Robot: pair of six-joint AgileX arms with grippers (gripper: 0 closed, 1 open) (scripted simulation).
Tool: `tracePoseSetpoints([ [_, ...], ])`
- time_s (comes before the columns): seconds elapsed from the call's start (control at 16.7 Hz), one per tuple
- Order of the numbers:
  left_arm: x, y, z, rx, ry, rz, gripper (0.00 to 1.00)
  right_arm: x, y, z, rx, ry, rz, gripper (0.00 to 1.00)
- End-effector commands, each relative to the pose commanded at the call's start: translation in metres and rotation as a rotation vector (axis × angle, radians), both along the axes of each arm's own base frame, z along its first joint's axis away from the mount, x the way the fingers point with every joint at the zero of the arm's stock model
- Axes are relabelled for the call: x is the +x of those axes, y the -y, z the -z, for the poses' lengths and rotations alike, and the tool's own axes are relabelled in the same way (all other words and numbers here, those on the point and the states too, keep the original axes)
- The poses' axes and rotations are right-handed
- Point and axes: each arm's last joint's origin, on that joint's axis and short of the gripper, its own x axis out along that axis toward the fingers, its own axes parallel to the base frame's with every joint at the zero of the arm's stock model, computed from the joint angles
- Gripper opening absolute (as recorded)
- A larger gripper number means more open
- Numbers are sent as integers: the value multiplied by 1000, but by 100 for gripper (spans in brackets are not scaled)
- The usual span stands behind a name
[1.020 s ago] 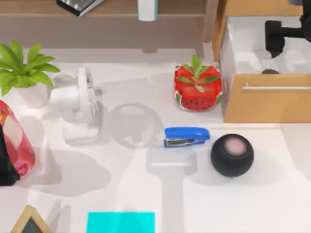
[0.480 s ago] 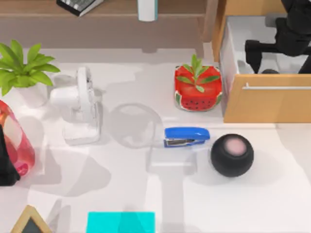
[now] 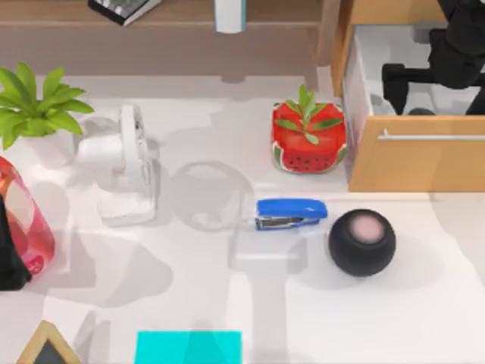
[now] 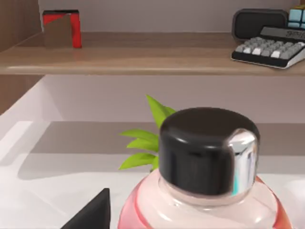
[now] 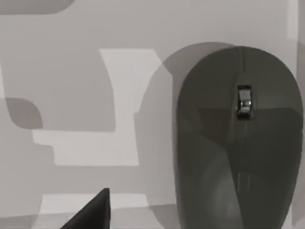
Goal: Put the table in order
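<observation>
White desk point(image 3: 227, 311) carrying stapler point(image 3: 291, 213); right tool point(image 3: 409, 82) hovering over open drawer point(image 3: 394, 76), above mouse point(image 5: 238, 138); finger spread unreadable.

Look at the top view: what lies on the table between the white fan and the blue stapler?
Nothing but shadow lies on the table between the fan and the stapler, in the top view.

The top camera hung high and looked straight down at the white table point(image 3: 227, 303), with the open wooden drawer point(image 3: 417, 159) at its right side. The left wrist camera sat very close behind a red bottle point(image 4: 205, 205) and looked sideways toward a shelf point(image 4: 119, 57); the top view saw that bottle point(image 3: 26, 227) too. The right wrist camera looked down, close, at a grey mouse point(image 5: 238, 138) on a white floor.
</observation>
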Motion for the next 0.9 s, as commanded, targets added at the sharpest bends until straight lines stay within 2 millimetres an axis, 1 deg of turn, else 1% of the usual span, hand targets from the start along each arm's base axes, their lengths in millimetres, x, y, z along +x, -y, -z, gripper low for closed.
tracePoseSetpoints([
  [0.42,0,0,0,0,0,0,100,-2,-1,7,-1,0,-2,100],
  [0.66,0,0,0,0,0,0,100,1,-2,17,-1,3,-2,100],
  [0.84,0,0,0,0,0,0,100,3,-2,29,0,0,-2,100],
  [0.9,0,0,0,0,0,0,100,3,-2,29,0,0,-2,100],
])
